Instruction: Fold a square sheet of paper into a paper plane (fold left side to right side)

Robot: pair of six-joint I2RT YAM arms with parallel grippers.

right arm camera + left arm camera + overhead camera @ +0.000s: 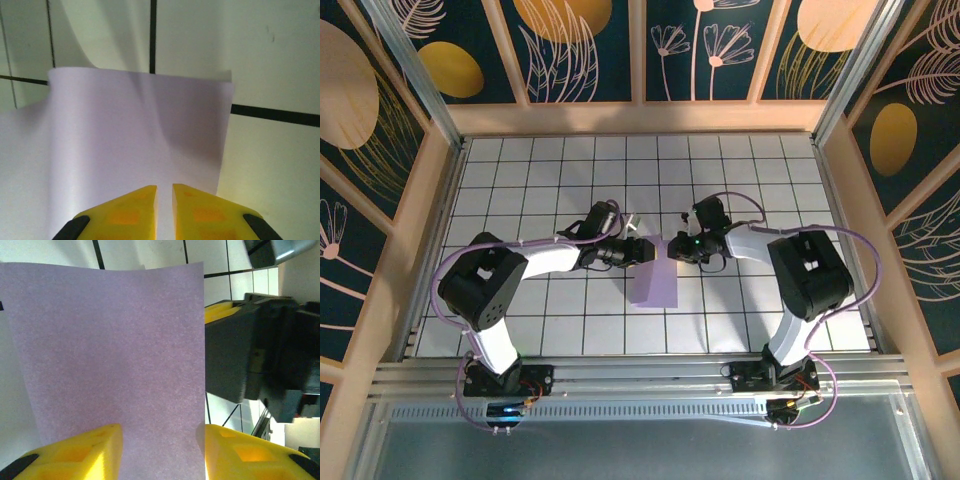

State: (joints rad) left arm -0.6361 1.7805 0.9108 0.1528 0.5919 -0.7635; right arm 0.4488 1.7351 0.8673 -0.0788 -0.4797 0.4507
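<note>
Starting at the right gripper [164, 188]: yellow fingertips [132, 202] pressed nearly together, a sliver apart, apparently just above the square sheet of paper [140, 125], holding nothing. Beyond those tips, lavender paper bowing up and away over the white grid table [270, 65], with a shadow behind its far edge.

Across at the left gripper [162, 429]: fingers [97, 452] spread wide, sheet standing in the gap between them, its right edge just beside the right-hand finger; no pinch visible there. Just past that edge, the dark body of the other wrist [250, 355], close by.

From above: both grippers tip to tip near the middle of the table, sheet reaching from them toward the near edge, about one tile column wide, seemingly lifted at the gripper end.

Judged as the left-to-right fold in progress. To do it well:
- Close the right fingers firmly on the sheet as the anchor.
- Close the left fingers on the free edge before any travel.
- Carry that edge across low and level.
- Match corner to corner and edge to edge before pressing.
- Flatten from the matched edge back toward the fold for a straight crease.
- Avoid tugging against the anchor: thin paper, likely to buckle or slip.
</note>
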